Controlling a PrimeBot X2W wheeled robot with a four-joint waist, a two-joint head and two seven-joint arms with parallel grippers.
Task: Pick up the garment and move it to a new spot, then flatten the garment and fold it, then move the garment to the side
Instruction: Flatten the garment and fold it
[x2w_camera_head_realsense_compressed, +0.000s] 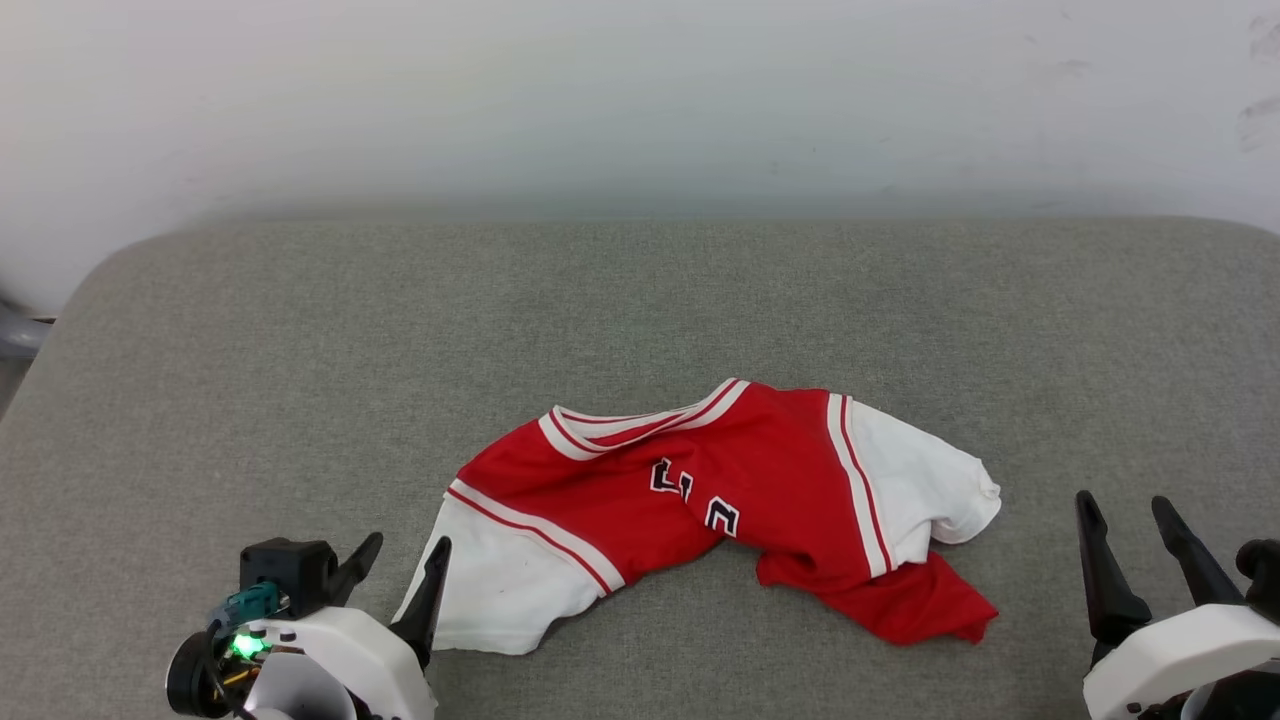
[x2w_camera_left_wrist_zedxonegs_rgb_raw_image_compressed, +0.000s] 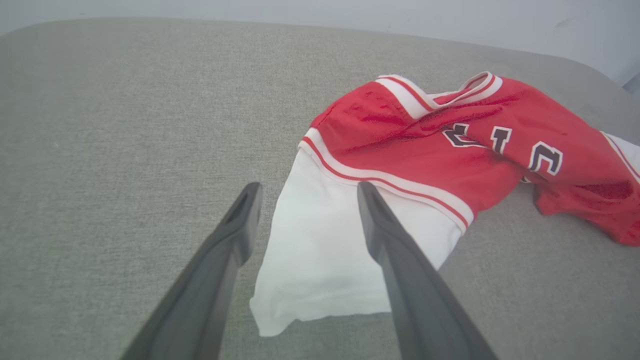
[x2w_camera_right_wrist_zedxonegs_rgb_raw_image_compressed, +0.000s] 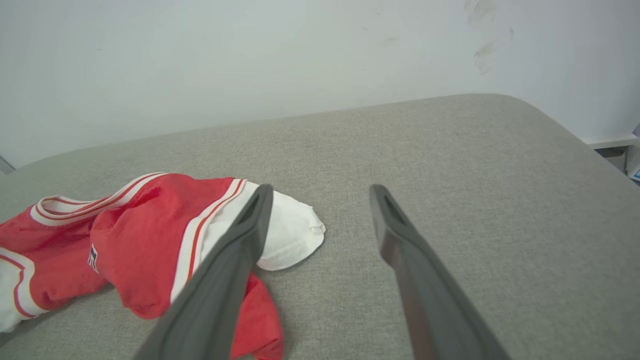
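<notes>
Your left gripper (x2w_camera_head_realsense_compressed: 408, 545) and right gripper (x2w_camera_head_realsense_compressed: 1122, 502) hang near you with fingers spread and empty, while the red-and-white jersey (x2w_camera_head_realsense_compressed: 740, 480) lies crumpled between them on the grey padded surface (x2w_camera_head_realsense_compressed: 640, 300), so by my judgement you have flattening, folding and the move aside left.

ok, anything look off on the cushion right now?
The shirt is crumpled, not flat: its red body is bunched and twisted on the grey cushion, the lettering is creased, and a red flap sticks out at the lower right. No tear visible.
</notes>
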